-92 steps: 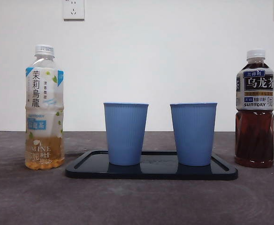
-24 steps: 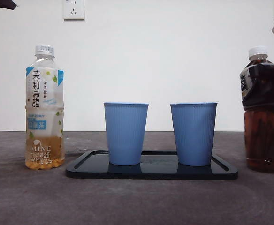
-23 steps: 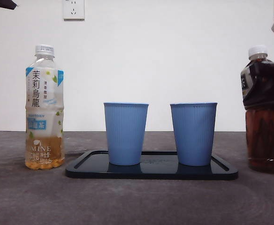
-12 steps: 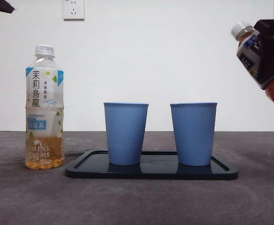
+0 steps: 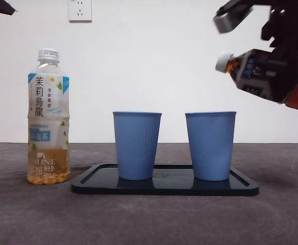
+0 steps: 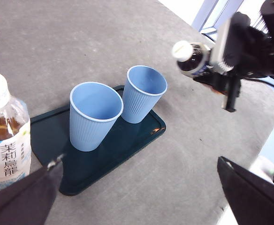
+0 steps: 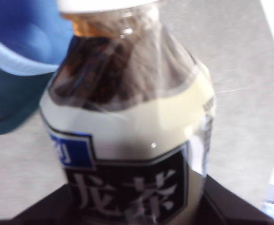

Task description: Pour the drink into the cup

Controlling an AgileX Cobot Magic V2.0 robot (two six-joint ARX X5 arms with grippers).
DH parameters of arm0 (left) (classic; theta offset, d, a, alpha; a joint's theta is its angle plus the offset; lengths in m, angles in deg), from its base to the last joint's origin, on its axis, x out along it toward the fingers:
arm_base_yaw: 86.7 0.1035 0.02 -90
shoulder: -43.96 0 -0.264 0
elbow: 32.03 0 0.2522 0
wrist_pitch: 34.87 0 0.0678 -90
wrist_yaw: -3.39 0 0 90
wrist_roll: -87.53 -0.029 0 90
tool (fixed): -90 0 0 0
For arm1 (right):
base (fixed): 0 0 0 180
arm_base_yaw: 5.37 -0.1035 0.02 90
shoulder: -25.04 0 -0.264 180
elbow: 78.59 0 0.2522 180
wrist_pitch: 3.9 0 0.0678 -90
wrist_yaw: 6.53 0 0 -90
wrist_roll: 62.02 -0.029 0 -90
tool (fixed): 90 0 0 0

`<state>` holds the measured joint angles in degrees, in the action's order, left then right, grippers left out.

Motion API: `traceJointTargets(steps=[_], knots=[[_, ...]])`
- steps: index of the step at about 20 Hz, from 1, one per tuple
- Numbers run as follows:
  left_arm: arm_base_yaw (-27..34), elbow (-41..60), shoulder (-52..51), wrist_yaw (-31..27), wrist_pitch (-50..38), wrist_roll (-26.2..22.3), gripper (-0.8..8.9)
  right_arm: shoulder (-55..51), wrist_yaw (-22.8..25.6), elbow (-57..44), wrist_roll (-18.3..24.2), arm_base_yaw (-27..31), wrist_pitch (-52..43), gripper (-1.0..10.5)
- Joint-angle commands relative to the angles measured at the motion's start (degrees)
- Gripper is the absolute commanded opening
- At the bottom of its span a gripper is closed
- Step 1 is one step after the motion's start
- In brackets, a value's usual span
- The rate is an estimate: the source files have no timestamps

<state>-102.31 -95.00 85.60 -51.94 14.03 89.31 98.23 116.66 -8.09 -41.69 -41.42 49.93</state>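
On the bench, the dark tray (image 5: 164,188) carries two blue cups, the left cup (image 5: 137,145) and the right cup (image 5: 210,145), both upright. A pale tea bottle (image 5: 48,117) stands near the tray's left end. The dark tea bottle (image 5: 256,72) has been lifted and tipped, its still capped neck just above the right cup's outer rim. The right end effector (image 5: 287,61) grips its body. The left end effector (image 6: 141,187) waits open.

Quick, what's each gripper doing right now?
Left gripper: open, holding nothing.
Right gripper: shut on the dark tea bottle, tilted above the right blue cup.
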Motion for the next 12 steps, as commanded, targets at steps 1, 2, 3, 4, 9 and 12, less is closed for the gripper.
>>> traceJointTargets(steps=[1,2,3,4,9,12], knots=[[-0.22,-1.03,0.26,0.28,-0.46,-1.11,5.27,3.43,6.58,3.67,4.15,-1.38,-0.87,1.4],[-0.22,-1.03,0.26,0.28,-0.46,-1.11,5.27,4.59,8.26,4.31,5.07,-1.70,-0.79,1.4],[-0.22,-1.03,0.26,0.28,-0.44,-1.11,5.27,5.92,9.81,5.01,6.29,-2.03,-0.74,1.4],[-0.22,-1.03,0.26,0.28,-0.44,-1.11,5.27,6.84,11.47,5.40,7.26,-2.14,-0.72,1.4],[-0.22,-1.03,0.26,0.28,-0.42,-1.09,5.27,10.16,16.94,5.97,12.98,-2.45,0.00,1.4],[-0.22,-1.03,0.26,0.28,-0.42,-1.09,5.27,10.73,18.29,5.97,15.63,-2.93,0.90,1.4]])
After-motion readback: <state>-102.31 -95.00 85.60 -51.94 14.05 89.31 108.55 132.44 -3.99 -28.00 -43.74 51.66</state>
